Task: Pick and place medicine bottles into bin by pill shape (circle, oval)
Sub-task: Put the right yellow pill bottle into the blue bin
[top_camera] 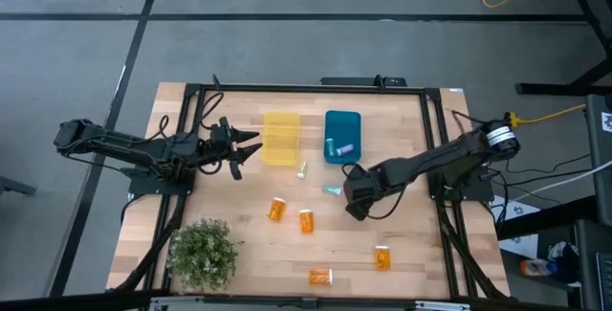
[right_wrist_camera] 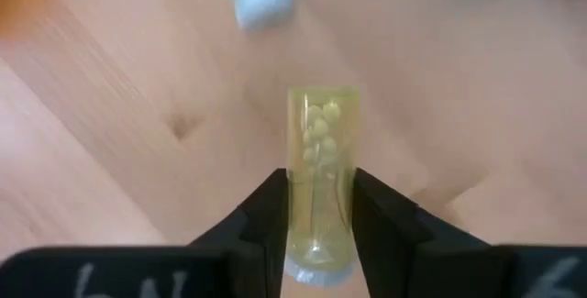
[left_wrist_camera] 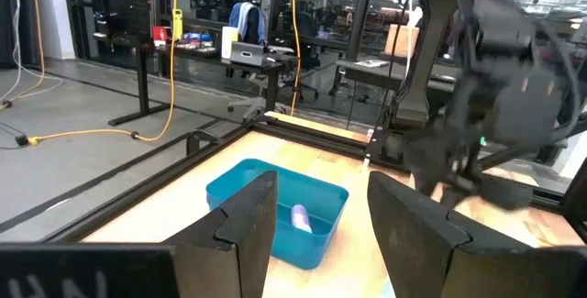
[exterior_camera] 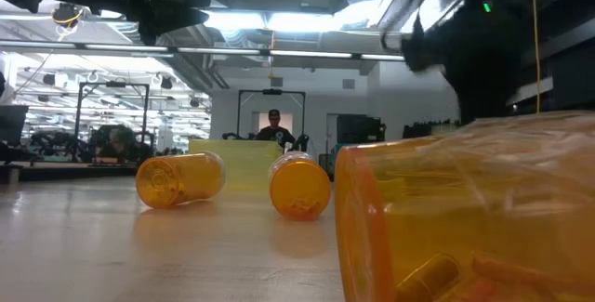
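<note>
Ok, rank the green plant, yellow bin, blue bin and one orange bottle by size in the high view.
Largest: bushy green plant.
Next: rectangular yellow plastic bin and rectangular blue plastic bin, too alike to rank.
Smallest: translucent orange cylindrical bottle.

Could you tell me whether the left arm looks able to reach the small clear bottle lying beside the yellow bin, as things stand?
Probably yes. The left gripper hangs open beside the yellow plastic bin, and the small clear bottle lies on bare wood just past the bin's corner, with part of the bin between them.
</note>
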### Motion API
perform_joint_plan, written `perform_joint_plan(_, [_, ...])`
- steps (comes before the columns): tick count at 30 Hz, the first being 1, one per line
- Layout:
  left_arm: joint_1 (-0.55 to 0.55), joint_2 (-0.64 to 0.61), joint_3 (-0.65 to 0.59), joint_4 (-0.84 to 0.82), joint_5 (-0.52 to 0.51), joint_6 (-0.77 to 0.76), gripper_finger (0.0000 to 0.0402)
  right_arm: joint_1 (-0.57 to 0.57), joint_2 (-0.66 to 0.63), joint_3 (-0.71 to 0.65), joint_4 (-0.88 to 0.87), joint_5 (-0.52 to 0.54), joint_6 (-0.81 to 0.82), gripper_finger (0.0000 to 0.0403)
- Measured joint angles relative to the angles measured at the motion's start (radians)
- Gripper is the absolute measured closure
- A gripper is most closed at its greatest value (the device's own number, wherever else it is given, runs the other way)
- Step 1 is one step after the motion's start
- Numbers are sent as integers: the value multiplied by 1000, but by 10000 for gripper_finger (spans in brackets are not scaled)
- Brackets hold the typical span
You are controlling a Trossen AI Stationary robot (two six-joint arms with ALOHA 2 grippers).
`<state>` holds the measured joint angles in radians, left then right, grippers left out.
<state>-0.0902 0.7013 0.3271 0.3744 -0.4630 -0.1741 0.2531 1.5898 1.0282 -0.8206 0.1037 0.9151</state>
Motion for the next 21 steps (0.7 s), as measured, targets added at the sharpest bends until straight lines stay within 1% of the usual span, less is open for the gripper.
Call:
perform_joint_plan(3, [0, 0, 0, 0, 0, 0, 237, -37, -40, 58, -30, 106, -50, 298])
perform_joint_plan(7, [0, 0, 0, 1, 0, -2, 237, -102, -77, 118, -21, 246, -104, 298])
perform_joint_plan(10, [0, 0, 0, 1, 0, -2, 237, -150, -82, 158, -4, 310, -119, 298])
perform_joint_plan(15, [0, 0, 0, 0, 0, -2, 237, -215, -81, 171, 73, 370, -177, 298])
perform_joint_plan(21, [0, 0, 0, 0, 0, -1, 237, -264, -81, 171, 131, 374, -190, 289])
